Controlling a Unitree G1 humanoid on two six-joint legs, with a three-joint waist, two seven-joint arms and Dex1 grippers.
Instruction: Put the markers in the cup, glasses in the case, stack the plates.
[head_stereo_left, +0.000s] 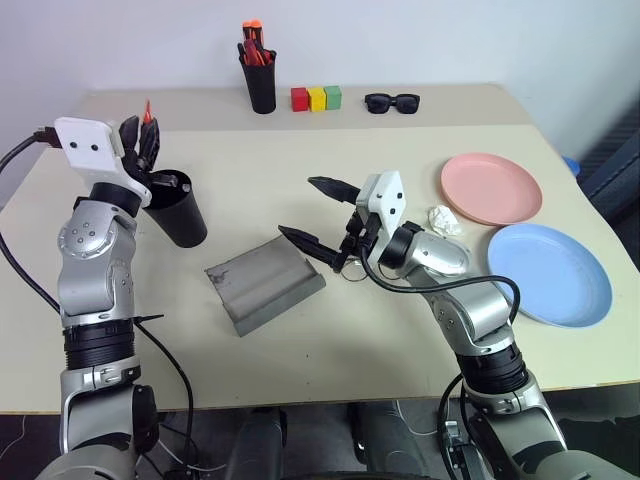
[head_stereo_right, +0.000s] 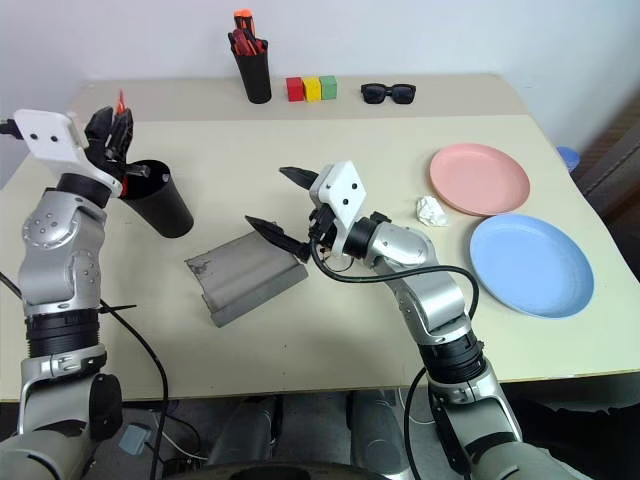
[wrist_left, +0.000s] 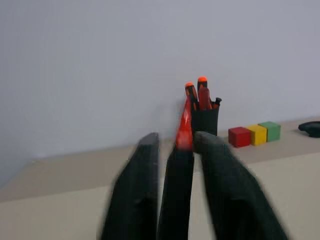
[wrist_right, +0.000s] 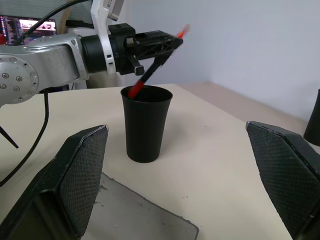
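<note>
Two arms are at work, and the left one has the job in hand. My left gripper (head_stereo_left: 145, 130) hangs just above the mouth of the wide black tapered plastic cup (head_stereo_left: 180, 220), near the table's left edge. A slim dark marker with a red tip (wrist_right: 152, 70) runs through it on a slant, red tip up and lower end at the cup's rim. The close view is blurred, but this gripper is pinching the marker. The red seen at the cup's mouth may be that marker's lower end or a second marker already inside.

My right gripper (head_stereo_left: 296, 206) is spread wide and empty. It hovers over the right-hand end of the grey felt-like rectangular glasses case (head_stereo_left: 265, 285), which lies open mid-table.

I judge the marker light and stiff, with a smooth plastic barrel that could slide in a weak pinch. The middle of the barrel is the place to hold it, so neither end swings. The cup looks light too, so a marker pushed against its rim might tip it. Letting it fall straight down the middle seems safer.

The salmon pink round plate (head_stereo_left: 490, 188) and the light blue round plate (head_stereo_left: 548, 272) lie side by side on my right, not yet stacked.
</note>
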